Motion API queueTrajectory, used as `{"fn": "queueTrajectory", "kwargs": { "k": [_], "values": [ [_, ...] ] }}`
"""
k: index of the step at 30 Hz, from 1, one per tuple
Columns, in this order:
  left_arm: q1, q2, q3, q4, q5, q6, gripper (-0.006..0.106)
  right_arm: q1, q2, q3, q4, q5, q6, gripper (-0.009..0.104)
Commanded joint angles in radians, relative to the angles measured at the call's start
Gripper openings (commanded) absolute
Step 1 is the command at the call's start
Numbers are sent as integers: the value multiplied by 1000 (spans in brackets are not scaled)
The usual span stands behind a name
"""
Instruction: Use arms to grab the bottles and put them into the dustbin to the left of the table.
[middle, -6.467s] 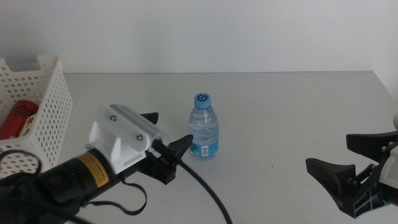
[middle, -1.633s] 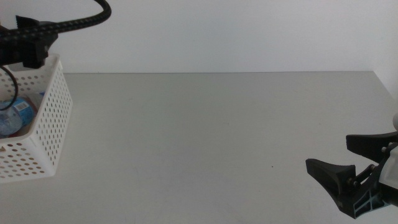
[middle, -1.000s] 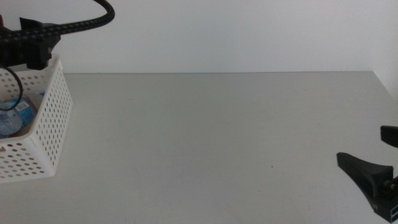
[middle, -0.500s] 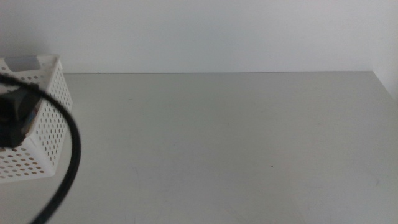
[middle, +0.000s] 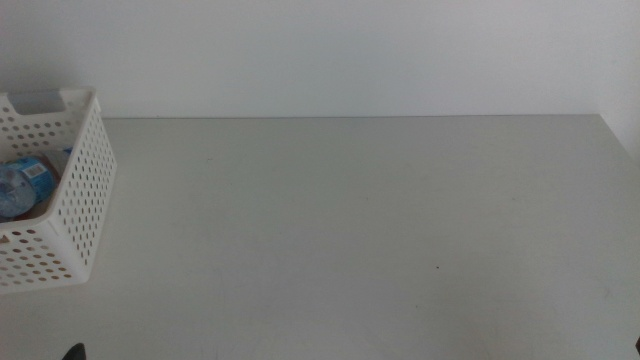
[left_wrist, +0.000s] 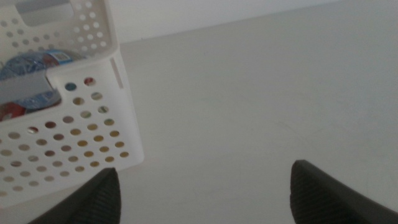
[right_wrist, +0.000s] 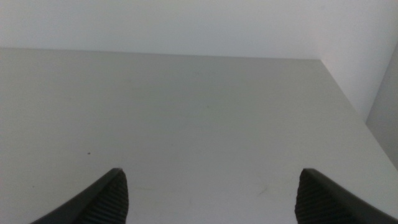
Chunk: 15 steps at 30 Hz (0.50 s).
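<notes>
The white perforated dustbin (middle: 78, 200) stands at the table's left edge. The blue-capped water bottle (middle: 20, 185) lies inside it; it also shows in the left wrist view (left_wrist: 34, 65) inside the dustbin (left_wrist: 93, 124). A bit of the red can (left_wrist: 9, 112) shows beside it. The yellow-liquid bottle is not visible. My left gripper (left_wrist: 205, 193) is open and empty, low beside the dustbin, with only a dark tip (middle: 74, 352) at the middle view's bottom edge. My right gripper (right_wrist: 211, 199) is open and empty over the bare table (middle: 350, 220), out of the middle view.
The table's right edge (right_wrist: 348, 99) and a white wall behind it show in the right wrist view. No bottles stand on the tabletop.
The left arm has swung down from above the dustbin and pulled back out of the middle view. The right gripper has also withdrawn out of the middle view. The water bottle now lies in the dustbin.
</notes>
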Motion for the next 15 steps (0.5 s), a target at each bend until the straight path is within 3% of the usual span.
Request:
{"fn": "queueTrajectory", "kwargs": {
  "k": [1, 3, 15],
  "values": [
    [-6, -40, 29, -1, -44, -18, 94, -12, -23, 17, 0, -92, -15, 90],
    [-6, -81, 19, -1, 71, -18, 94, -12, -23, 14, 0, -47, -15, 90],
    [-7, -79, 23, -1, 39, -18, 94, -12, -23, 14, 0, -40, -15, 90]
  ]
}}
